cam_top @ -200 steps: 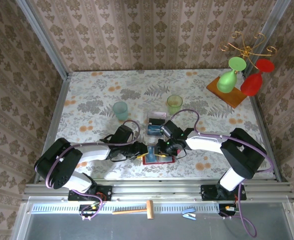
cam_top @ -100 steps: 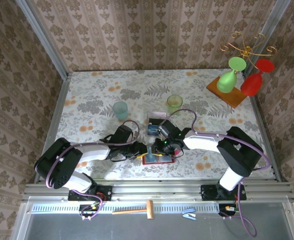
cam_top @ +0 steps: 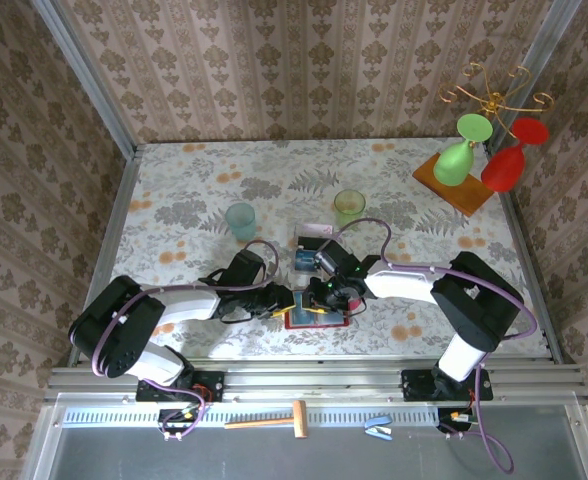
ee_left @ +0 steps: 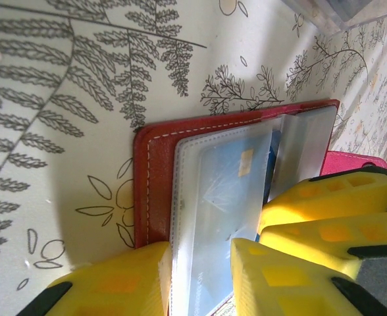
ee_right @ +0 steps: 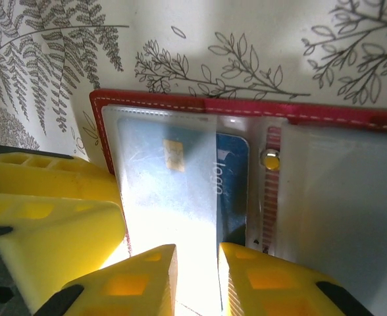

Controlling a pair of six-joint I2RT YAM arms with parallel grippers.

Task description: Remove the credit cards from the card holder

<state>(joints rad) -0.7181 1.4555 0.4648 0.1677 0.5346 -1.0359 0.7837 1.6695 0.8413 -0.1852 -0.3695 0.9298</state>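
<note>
red card holder is laid open flat near the front edge of the table, flanked by both grippers. left gripper is set astride the clear sleeve edge, jaws a narrow gap apart; whether anything is pinched can't be told. right gripper is placed likewise over the sleeve, gap narrow, grip can't be told. blue credit card is seen under the sleeve. behind: clear box, teal cup, green cup.
</note>
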